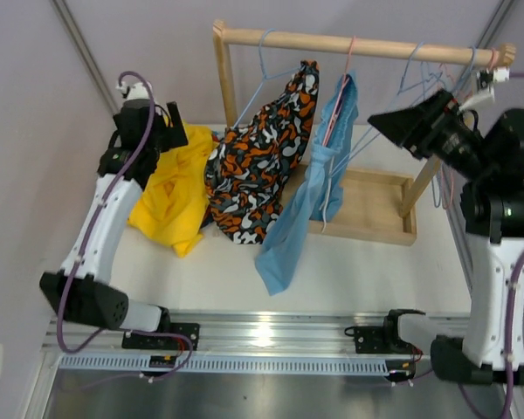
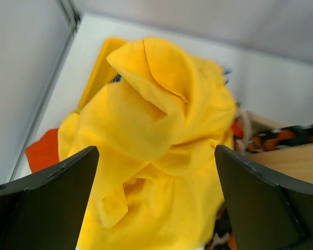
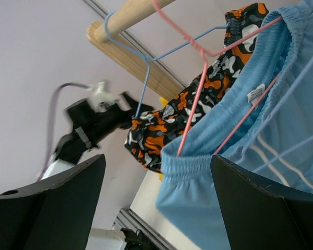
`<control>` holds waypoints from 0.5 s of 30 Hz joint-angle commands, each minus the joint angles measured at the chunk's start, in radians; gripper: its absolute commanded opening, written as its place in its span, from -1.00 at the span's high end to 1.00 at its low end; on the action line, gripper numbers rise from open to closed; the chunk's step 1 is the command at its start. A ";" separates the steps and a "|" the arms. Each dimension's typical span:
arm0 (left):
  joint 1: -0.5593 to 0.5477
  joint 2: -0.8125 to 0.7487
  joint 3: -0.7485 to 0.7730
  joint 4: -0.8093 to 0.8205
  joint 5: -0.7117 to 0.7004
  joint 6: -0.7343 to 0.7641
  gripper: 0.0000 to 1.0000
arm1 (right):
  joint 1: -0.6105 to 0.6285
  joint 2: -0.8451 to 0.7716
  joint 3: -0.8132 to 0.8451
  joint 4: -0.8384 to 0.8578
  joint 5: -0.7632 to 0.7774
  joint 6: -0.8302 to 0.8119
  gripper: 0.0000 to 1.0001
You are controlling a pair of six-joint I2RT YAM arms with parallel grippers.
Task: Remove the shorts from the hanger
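Note:
The light blue shorts hang on a pink hanger from the wooden rail; they also show in the right wrist view. The black-orange-white shorts droop from a blue hanger onto the table. The yellow shorts lie heaped on the table, with the red-orange pair showing beneath. My left gripper is open well above the yellow shorts. My right gripper is open, right of the light blue shorts, near the rail's right end.
The wooden rack's base tray sits at the back right. Empty blue hangers hang at the rail's right end. Grey walls stand left and behind. A metal rail runs along the near edge.

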 commanded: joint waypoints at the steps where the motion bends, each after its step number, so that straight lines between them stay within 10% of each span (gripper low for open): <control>1: 0.001 -0.246 -0.076 0.021 0.100 -0.021 -0.98 | 0.073 0.108 0.068 0.085 0.047 -0.022 -0.76; 15: 0.000 -0.772 -0.562 0.046 0.237 -0.061 -0.99 | 0.279 0.306 0.095 0.156 0.282 -0.088 -0.66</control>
